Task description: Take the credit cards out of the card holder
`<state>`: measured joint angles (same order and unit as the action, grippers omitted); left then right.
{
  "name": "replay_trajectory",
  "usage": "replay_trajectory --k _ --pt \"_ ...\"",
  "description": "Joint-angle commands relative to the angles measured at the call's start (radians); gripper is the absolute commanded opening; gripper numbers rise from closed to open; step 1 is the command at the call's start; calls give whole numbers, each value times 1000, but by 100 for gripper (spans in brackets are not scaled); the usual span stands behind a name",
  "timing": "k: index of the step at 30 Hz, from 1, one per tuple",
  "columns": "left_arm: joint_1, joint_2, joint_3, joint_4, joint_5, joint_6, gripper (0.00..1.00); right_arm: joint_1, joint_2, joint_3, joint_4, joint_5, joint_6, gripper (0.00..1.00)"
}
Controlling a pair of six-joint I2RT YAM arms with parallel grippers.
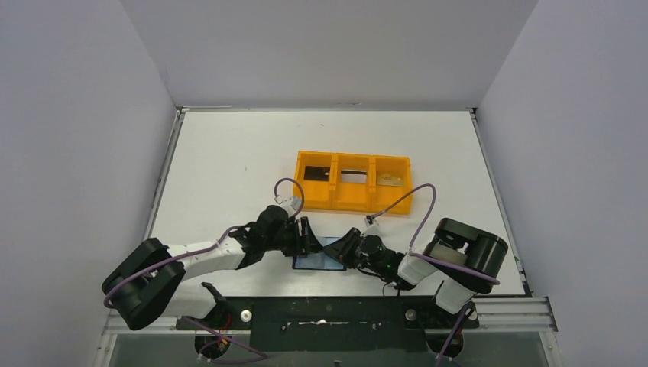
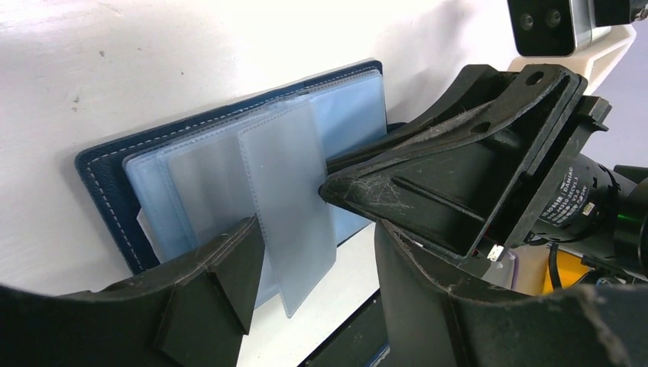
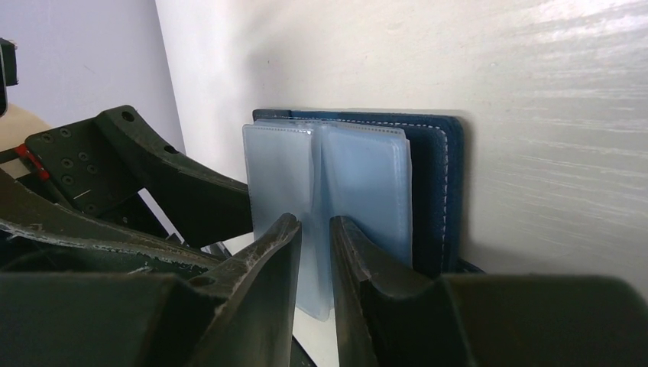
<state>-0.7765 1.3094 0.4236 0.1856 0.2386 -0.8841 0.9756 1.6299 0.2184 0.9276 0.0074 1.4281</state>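
The card holder (image 1: 315,261) lies open on the table near the front edge, dark navy outside (image 2: 107,183) with frosted blue plastic sleeves (image 2: 290,183) fanned up from its fold. It also shows in the right wrist view (image 3: 432,183). My left gripper (image 1: 306,233) is open, and the lower end of one raised sleeve hangs between its fingers (image 2: 317,252). My right gripper (image 1: 348,246) comes in from the right, its jaws nearly closed about the edge of a raised sleeve (image 3: 315,229). I cannot make out any credit cards inside the sleeves.
An orange three-compartment tray (image 1: 353,206) stands behind the grippers, with a dark flat piece (image 1: 319,173) in its left compartment and a pale one (image 1: 391,180) in its right. The table's front edge and black rail (image 1: 328,313) lie just below the holder.
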Motion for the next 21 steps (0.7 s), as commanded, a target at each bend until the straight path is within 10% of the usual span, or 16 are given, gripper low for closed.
replay_trajectory --k 1,10,21 --pt "-6 14 39 105 76 -12 53 -11 26 -28 -56 15 -20 25" --pt "-23 26 74 137 116 -1 47 -15 -100 11 -142 20 -119 34" --pt "-58 97 132 151 116 10 47 -7 -562 45 -698 301 -150 39"
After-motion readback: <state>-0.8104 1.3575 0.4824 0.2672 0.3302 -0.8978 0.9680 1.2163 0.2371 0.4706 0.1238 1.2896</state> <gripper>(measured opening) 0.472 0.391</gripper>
